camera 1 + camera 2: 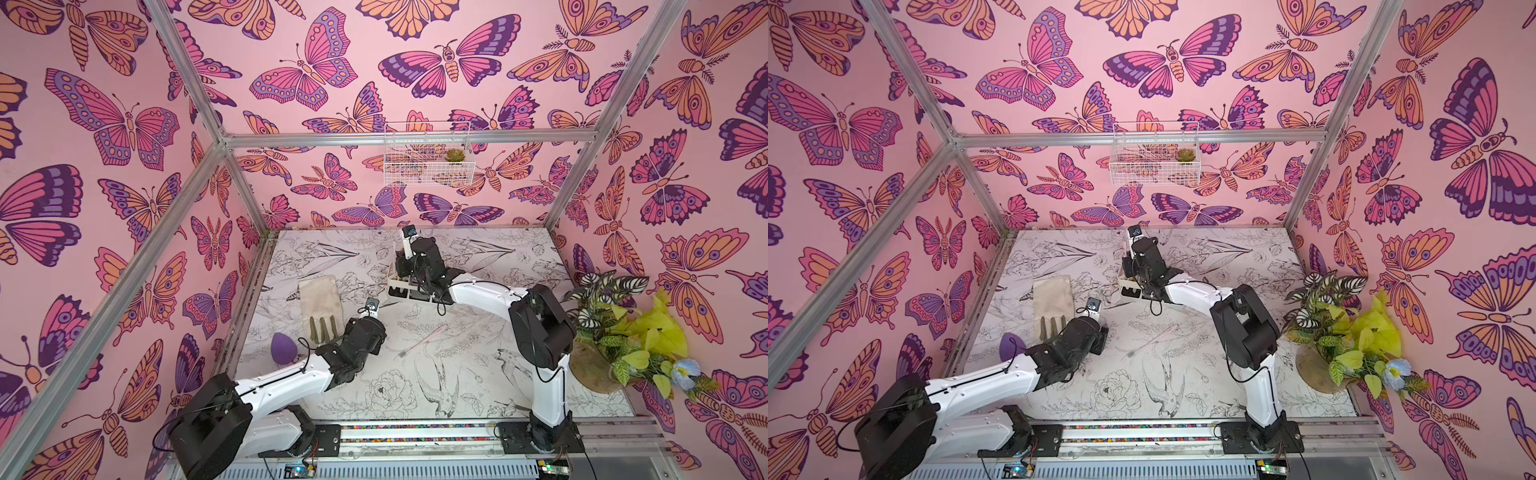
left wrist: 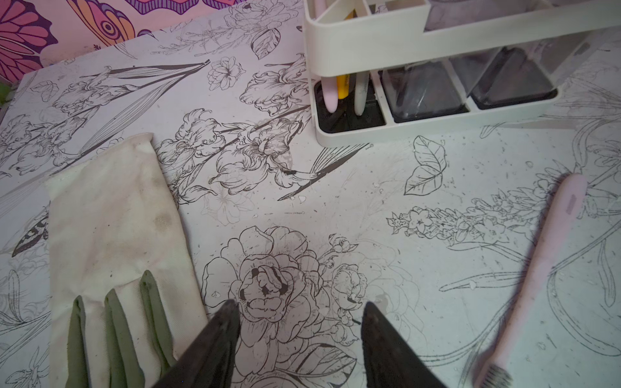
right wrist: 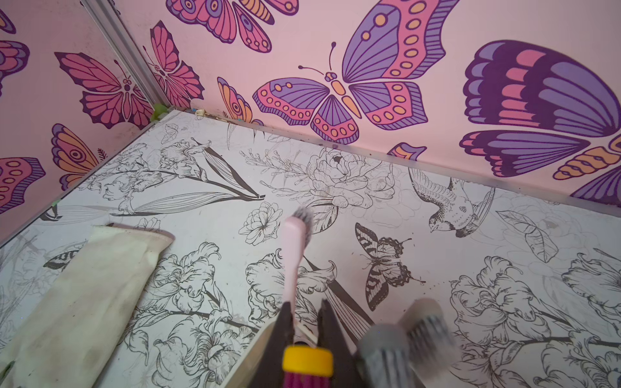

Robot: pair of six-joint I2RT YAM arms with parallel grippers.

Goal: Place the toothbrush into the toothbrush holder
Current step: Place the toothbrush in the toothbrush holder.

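Right wrist view, pink toothbrush (image 3: 293,255) pinched between right gripper (image 3: 305,307) jaws

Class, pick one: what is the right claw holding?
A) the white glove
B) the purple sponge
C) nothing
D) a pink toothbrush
D: in the right wrist view the right claw is closed on the pink toothbrush, below its bristle head.

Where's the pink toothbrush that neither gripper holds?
In both top views the loose toothbrush lies flat mid-table, nearer the camera than the toothbrush holder, right of the left gripper.
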